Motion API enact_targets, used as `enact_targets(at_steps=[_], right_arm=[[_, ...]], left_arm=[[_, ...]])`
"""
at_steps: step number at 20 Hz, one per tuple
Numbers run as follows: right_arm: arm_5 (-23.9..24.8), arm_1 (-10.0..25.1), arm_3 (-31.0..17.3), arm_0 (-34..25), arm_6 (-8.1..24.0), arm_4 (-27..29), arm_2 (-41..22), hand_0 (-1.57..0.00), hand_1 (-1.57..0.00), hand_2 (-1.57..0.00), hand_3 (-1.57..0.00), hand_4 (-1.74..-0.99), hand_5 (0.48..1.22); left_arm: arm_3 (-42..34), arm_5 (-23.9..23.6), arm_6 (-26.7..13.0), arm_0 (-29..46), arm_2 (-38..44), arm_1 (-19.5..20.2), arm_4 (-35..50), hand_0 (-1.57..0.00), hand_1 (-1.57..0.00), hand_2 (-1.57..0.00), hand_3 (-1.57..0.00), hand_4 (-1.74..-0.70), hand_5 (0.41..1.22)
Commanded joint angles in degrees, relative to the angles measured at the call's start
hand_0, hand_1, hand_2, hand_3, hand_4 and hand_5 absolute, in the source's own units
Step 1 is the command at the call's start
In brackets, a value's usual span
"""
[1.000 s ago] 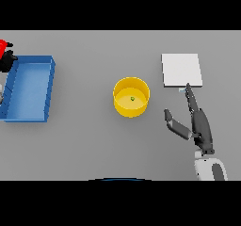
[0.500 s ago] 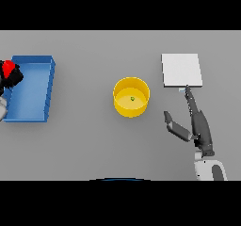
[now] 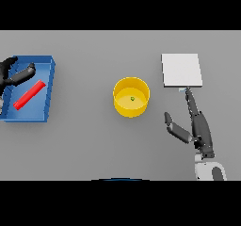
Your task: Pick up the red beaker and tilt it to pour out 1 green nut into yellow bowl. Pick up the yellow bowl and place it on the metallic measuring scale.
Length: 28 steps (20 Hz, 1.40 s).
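Note:
The red beaker (image 3: 29, 94) lies on its side inside a blue tray (image 3: 49, 86) at the left. My left hand (image 3: 14, 74) hovers over the tray's upper left with fingers spread, open and holding nothing. The yellow bowl (image 3: 131, 96) stands mid-table with one green nut (image 3: 132, 98) in it. The metallic measuring scale (image 3: 181, 70) is a pale square plate at the upper right. My right hand (image 3: 195, 124) rests right of the bowl, open, its fingers straight and pointing up at the scale's near edge, thumb out to the left.
Grey table (image 3: 94, 145) all around. The blue tray sits against the left edge of the view. Bare table lies between the bowl and the scale.
The left hand has let go of the red beaker, which now lies flat in the blue tray; the hand opened and drew back slightly. The right hand has not moved.

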State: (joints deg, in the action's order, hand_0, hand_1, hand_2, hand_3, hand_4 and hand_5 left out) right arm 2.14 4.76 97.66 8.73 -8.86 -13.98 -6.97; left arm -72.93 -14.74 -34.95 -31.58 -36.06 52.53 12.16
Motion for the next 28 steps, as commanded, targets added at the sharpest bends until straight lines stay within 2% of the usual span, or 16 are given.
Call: enact_targets(at_steps=[1,2,6,9,13,16,17,18,21,25,28], right_arm=[[0.05,0.08,-0.05,-0.1,0.69,-0.07,0.08,0.0,0.0,0.0,0.0,-1.188,0.668],[0.38,-0.32,-0.17,-0.82,2.06,-0.62,-0.26,0.0,0.0,0.0,0.0,-1.187,0.663],[1.74,0.19,-0.12,-1.05,2.85,-4.5,-1.57,0.0,0.0,0.0,0.0,-1.203,0.66],[-1.31,1.84,-0.43,-3.38,2.08,-4.46,-2.7,0.0,0.0,0.0,0.0,-1.162,0.694],[-6.6,7.82,-1.36,-9.1,2.81,-7.62,-4.59,0.0,0.0,0.0,0.0,-1.234,0.707],[-9.34,11.71,-3.23,-14.72,6.75,-13.58,-7.63,0.0,0.0,0.0,0.0,-1.278,0.683],[-10.27,13.26,-3.5,-16.37,6.74,-15.69,-8.79,0.0,0.0,0.0,0.0,-1.282,0.677],[-11.3,14.98,-3.88,-17.94,5.34,-18.06,-10.42,0.0,0.0,0.0,0.0,-1.279,0.671],[-14.46,17.48,-6.63,-24.1,4.84,-23.04,-14.36,0.0,0.0,0.0,0.0,-1.276,0.666],[-17.79,18.15,-12.23,-29.84,2.83,-25.47,-17.71,0.0,0.0,0.0,0.0,-1.273,0.656],[-20.82,17.98,-14.18,-33.39,1.5,-26.49,-20.27,0.0,0.0,0.0,0.0,-1.276,0.67]], left_arm=[[0.42,0.27,-0.01,-0.54,0.1,0.05,0.15,-0.19,-0.16,-0.16,-0.15,-0.8,0.679],[0.38,-0.11,0.41,-0.51,0.17,-0.31,0.24,-0.16,-0.13,-0.13,-0.12,-0.8,0.678],[-0.1,-2.26,3.31,0.36,1.72,-0.27,0.88,-0.06,-0.05,-0.05,-0.05,-0.79,0.674],[1.04,-2.63,4.68,-0.22,2.15,-0.75,0.74,-0.03,-0.03,-0.03,-0.02,-0.78,0.679],[1.05,-2.26,4.25,-0.21,2.08,-1.08,1.3,-0.01,-0.01,-0.01,-0.01,-0.79,0.704],[1.32,-2.37,3.98,-0.79,1.55,-1.79,0.91,-0.01,0.0,0.0,0.0,-0.79,0.71],[1.07,-2.63,4.57,-0.47,1.37,-2.04,0.81,0.0,0.0,0.0,0.0,-0.79,0.709],[0.84,-2.92,4.19,-0.36,1.13,-2.13,0.6,0.0,0.0,0.0,0.0,-0.8,0.708],[1.5,-2.46,3.77,-0.68,1.26,-1.95,0.78,0.0,0.0,0.0,0.0,-0.79,0.716],[1.53,-2.49,4.18,-1.09,1.11,-2.16,0.56,0.0,0.0,0.0,0.0,-0.8,0.723],[1.31,-2.24,3.79,-1.18,0.92,-1.99,0.53,0.0,0.0,0.0,0.0,-0.8,0.72]])
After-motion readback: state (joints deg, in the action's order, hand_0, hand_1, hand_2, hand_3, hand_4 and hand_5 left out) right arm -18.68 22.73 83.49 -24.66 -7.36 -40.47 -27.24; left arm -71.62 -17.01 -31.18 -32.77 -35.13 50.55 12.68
